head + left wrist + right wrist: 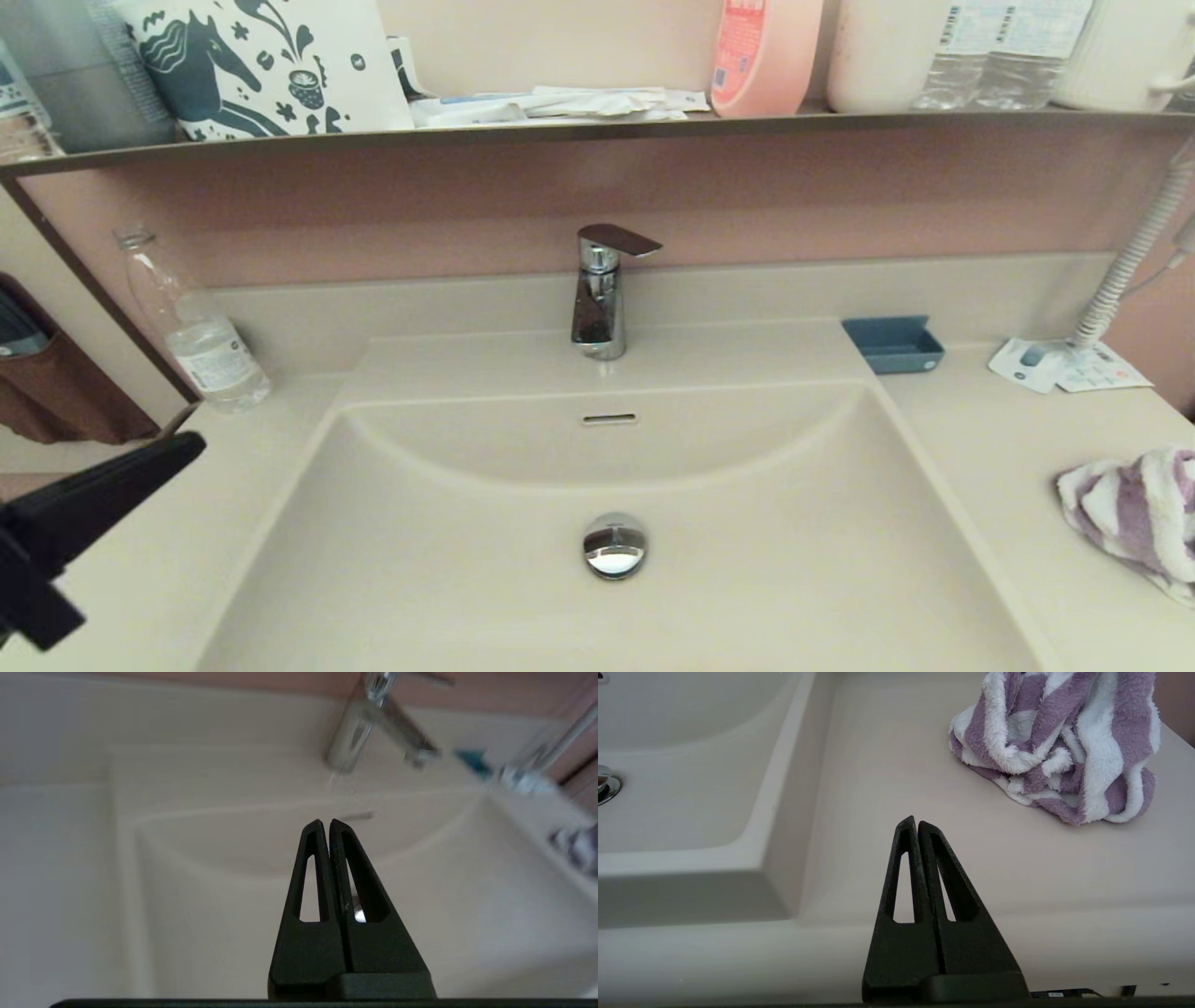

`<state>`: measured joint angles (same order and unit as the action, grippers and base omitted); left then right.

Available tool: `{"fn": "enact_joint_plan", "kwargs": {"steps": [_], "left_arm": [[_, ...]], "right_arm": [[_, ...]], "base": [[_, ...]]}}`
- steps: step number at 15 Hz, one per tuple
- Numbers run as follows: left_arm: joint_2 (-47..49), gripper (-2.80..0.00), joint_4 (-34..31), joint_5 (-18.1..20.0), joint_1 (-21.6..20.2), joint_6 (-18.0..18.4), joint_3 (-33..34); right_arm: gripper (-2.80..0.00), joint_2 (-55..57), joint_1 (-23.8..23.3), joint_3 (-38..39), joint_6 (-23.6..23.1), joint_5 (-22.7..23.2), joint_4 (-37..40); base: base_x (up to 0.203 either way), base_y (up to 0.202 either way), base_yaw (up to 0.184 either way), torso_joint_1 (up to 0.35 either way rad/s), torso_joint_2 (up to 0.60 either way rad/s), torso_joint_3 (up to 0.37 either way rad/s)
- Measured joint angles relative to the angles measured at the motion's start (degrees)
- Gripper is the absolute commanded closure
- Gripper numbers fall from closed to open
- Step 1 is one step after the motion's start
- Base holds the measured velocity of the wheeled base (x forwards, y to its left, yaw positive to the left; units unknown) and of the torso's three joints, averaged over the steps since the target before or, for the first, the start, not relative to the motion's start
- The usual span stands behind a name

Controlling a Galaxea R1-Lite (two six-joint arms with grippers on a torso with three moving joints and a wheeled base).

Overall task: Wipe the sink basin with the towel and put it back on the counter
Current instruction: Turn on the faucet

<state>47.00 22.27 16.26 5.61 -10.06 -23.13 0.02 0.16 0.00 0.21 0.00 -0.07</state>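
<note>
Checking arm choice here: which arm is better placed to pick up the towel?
Right. The towel lies bunched on the counter right of the sink basin, just ahead of the shut right gripper. The left gripper, shut, hangs across the basin.

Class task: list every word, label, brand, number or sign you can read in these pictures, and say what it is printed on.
No text can be read.
Plastic bottle label: too small.
Pink bottle label: blurred.
Shelf water bottles labels: barcodes only, unreadable.
Leaflet on the counter: print too small.
</note>
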Motion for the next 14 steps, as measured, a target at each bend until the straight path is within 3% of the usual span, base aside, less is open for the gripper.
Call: {"fn": "enact_joint_plan", "kwargs": {"steps": [3,6,8,11,14], "left_arm": [[7.96,0.0,10.75,-6.9,10.2,-4.34,-0.7],[14.57,0.0,14.2,-17.12,24.09,-5.27,-4.16],[20.37,0.0,16.23,-22.97,30.74,-5.34,-7.79],[30.21,0.0,20.31,-25.33,34.31,-3.62,-13.17],[39.08,0.0,24.0,-26.55,34.88,2.04,-17.74]], "right_arm": [[0.0,-0.02,0.0,0.0,-0.02,0.0,0.0],[0.0,-0.02,0.0,0.0,-0.02,0.0,0.0],[0.0,-0.02,0.0,0.0,0.0,0.0,0.0],[0.0,-0.02,0.0,0.0,0.0,0.0,0.0],[0.0,-0.02,0.0,0.0,-0.02,0.0,0.0]], "base": [[0.0,0.0,0.0,0.0,0.0,0.0],[0.0,0.0,0.0,0.0,0.0,0.0],[0.0,0.0,0.0,0.0,0.0,0.0],[0.0,0.0,0.0,0.0,0.0,0.0],[0.0,0.0,0.0,0.0,0.0,0.0]]}}
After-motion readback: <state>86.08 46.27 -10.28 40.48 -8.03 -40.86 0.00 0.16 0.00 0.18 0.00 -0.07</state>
